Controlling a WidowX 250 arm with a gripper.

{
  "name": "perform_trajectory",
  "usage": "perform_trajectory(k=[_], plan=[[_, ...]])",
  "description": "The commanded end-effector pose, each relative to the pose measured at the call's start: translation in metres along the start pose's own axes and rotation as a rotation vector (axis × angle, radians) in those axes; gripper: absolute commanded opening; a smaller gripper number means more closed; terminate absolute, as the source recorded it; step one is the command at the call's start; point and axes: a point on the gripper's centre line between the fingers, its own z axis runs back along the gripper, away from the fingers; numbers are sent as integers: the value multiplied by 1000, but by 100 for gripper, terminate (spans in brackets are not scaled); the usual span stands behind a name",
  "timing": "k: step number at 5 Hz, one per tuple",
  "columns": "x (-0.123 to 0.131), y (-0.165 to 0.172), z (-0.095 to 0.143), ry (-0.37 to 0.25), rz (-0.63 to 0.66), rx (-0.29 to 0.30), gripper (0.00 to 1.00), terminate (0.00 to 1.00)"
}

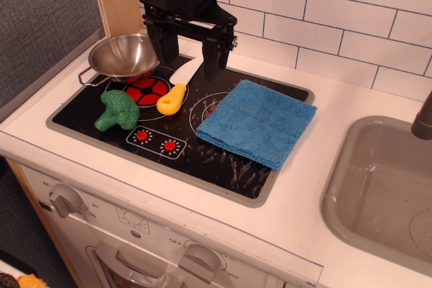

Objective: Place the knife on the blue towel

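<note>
The knife lies flat on the black stovetop, yellow handle toward the front, white blade pointing back right. The blue towel lies folded on the right part of the stovetop, a short way right of the knife. My gripper is black, open and empty. It hangs behind and above the knife's blade, one finger at the left and the other at the right.
A green toy broccoli lies left of the knife. A steel bowl-shaped pan sits at the back left of the stove. A grey sink is at the right. A tiled wall stands close behind.
</note>
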Motion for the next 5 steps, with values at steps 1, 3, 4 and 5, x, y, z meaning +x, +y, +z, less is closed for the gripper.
perform_trajectory(k=[1,3,4,5], plan=[[0,0,0,0,0,0,100,0],[5,32,-22,0,167,25,100,0],[8,57,-47,23,221,40,100,0],[11,68,-67,55,238,68,100,0]])
